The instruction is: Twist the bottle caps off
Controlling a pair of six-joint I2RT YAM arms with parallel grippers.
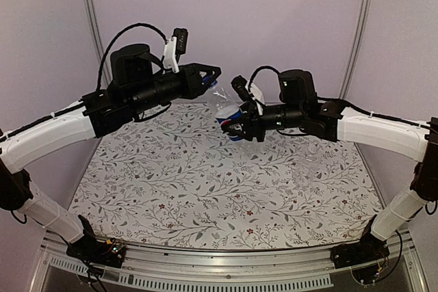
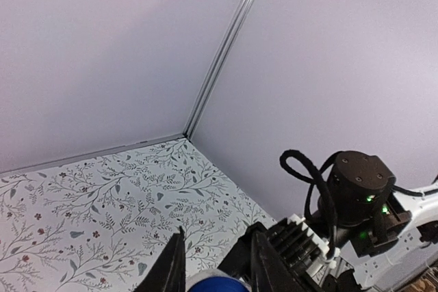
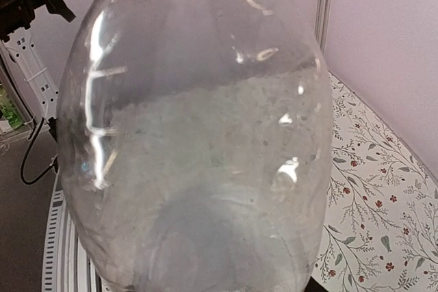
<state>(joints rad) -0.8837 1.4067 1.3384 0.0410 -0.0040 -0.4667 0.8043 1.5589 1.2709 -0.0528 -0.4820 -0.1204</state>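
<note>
The Pepsi bottle (image 1: 224,109), clear with a blue label band, is held in the air between both arms at the back of the table. My right gripper (image 1: 236,128) is shut on its labelled body. In the right wrist view the clear bottle (image 3: 198,141) fills the frame and hides the fingers. My left gripper (image 1: 215,77) is closed on the blue cap (image 1: 213,85) at the bottle's upper end. In the left wrist view the blue cap (image 2: 219,284) sits between the two black fingers (image 2: 170,268) at the bottom edge. I cannot make out the plain bottle or the whitish cap.
The floral tablecloth (image 1: 205,182) covers the table. Lilac walls with a metal corner post (image 1: 89,5) close in the back and sides. The right arm's wrist and cable (image 2: 356,196) hang close to my left gripper.
</note>
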